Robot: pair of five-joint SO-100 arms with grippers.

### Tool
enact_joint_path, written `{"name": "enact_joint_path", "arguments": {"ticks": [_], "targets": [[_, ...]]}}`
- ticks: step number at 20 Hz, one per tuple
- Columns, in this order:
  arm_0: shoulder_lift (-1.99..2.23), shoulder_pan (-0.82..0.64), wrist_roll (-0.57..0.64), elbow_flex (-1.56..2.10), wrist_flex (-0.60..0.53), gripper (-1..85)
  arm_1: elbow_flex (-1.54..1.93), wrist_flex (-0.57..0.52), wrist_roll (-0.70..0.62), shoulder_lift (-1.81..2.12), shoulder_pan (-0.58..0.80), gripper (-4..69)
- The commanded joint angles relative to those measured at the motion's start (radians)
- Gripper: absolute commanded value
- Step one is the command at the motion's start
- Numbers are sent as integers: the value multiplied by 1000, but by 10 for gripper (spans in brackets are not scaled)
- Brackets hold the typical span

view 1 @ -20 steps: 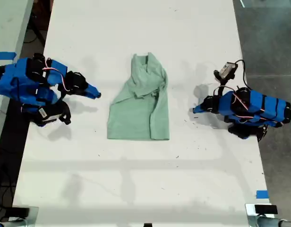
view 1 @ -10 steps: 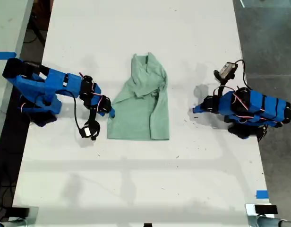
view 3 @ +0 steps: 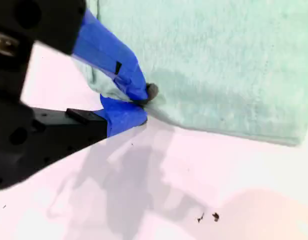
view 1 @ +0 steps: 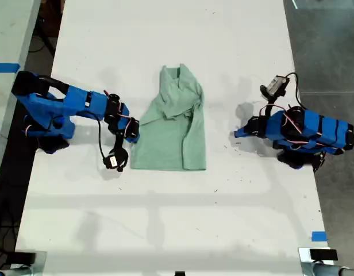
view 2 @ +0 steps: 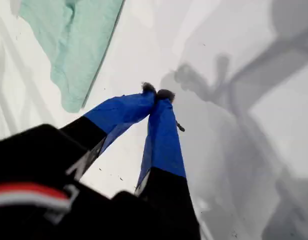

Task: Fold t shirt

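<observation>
Already narrowed lengthwise, the wrinkled pale mint-green cloth t shirt (view 1: 172, 125) still needs cross-folding; my second gripper (view 3: 144, 107) pinches its edge, my first gripper (view 2: 158, 93) is closed empty.

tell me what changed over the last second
My second gripper swung out from its folded pose, reached the t shirt and closed on its edge. My first gripper stayed shut and parked; the shirt lies as it did.
</observation>
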Motion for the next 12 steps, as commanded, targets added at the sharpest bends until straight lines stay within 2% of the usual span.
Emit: {"name": "enact_joint_path", "arguments": {"ticks": [1,5,12], "targets": [[2,-6,-3,-117,43,0,46,-25,-11,9,3,5],[-140,-2,21,-356,186,23,46,-25,-11,9,3,5],[-225,26,3,-508,256,0,46,-25,-11,9,2,5]]}}
